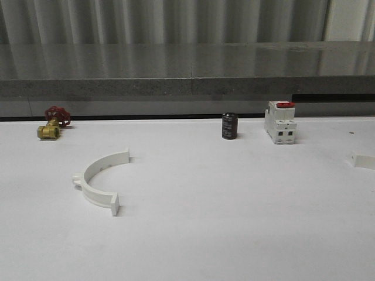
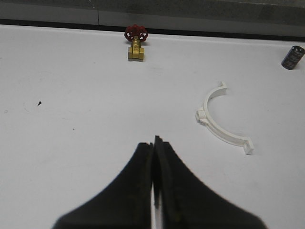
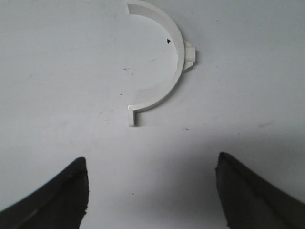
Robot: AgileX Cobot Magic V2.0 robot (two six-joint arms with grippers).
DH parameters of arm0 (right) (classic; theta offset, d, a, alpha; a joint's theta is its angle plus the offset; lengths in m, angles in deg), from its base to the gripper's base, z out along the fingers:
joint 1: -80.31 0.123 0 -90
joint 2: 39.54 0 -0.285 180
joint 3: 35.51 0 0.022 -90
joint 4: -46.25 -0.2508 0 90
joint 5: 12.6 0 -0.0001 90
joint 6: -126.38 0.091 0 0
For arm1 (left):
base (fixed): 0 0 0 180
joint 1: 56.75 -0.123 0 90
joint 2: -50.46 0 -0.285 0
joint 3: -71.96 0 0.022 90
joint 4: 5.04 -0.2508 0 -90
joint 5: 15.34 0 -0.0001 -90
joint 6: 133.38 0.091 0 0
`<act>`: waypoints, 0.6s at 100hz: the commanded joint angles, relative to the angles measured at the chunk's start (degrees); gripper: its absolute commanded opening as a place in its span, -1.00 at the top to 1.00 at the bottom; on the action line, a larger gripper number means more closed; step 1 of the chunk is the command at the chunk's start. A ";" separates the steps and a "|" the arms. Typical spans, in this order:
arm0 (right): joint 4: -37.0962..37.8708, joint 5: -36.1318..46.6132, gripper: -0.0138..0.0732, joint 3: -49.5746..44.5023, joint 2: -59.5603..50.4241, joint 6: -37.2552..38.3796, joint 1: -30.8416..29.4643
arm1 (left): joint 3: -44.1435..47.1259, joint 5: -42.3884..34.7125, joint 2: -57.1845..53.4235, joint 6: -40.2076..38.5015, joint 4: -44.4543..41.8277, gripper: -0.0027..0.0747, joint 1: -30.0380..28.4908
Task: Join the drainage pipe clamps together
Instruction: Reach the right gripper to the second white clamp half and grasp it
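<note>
My left tool is hovering over bare tabletop, fingers pressed together, gripping nothing; one clamp half is lying near it. My right tool is pointing down with fingers spread wide, empty, just short of the other clamp half, flat on the tabletop.

The left gripper hovers above the table with its two black fingers pressed flat together, nothing between them, tips aimed toward the brass valve. The right gripper hangs over the same table, its dark fingertips spread wide apart, holding nothing.
</note>
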 commanded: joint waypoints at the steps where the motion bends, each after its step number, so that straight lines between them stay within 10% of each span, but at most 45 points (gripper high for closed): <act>1: -0.12 2.13 -0.61 4.31 4.49 0.41 -0.30 | -1.39 -3.78 0.43 -0.01 0.41 0.99 -0.15; 60: -2.76 -1.79 -0.61 22.88 35.47 -0.06 -6.99 | -1.39 -3.78 0.43 -0.01 0.41 0.99 -0.15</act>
